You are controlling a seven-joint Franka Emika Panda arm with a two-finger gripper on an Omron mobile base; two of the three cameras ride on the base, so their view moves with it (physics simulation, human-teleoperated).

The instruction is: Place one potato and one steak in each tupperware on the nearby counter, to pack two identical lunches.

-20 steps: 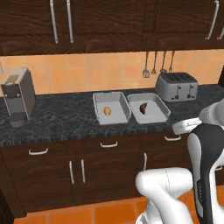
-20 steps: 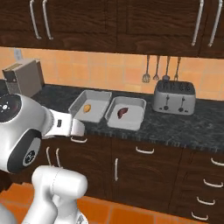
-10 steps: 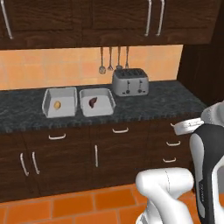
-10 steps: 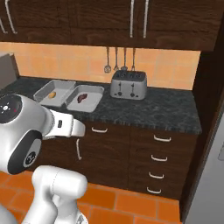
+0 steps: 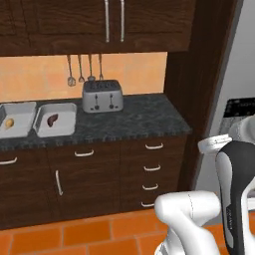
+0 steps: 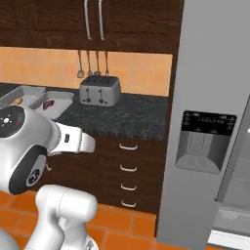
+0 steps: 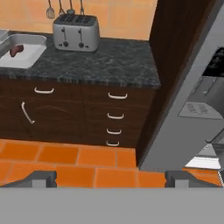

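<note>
The gripper (image 7: 111,178) is seen spread wide with nothing held. One steak (image 5: 52,119) and one potato (image 5: 9,122) are kept in separate tupperware (image 5: 69,110) at nine o'clock on the counter (image 5: 139,119).

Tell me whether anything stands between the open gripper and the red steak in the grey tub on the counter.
Nothing visible blocks it. In the hand view the open gripper hangs over orange floor tiles, well clear of the marbled counter; the red steak lies exposed in its lidless light grey tub, left of the silver toaster.
</note>
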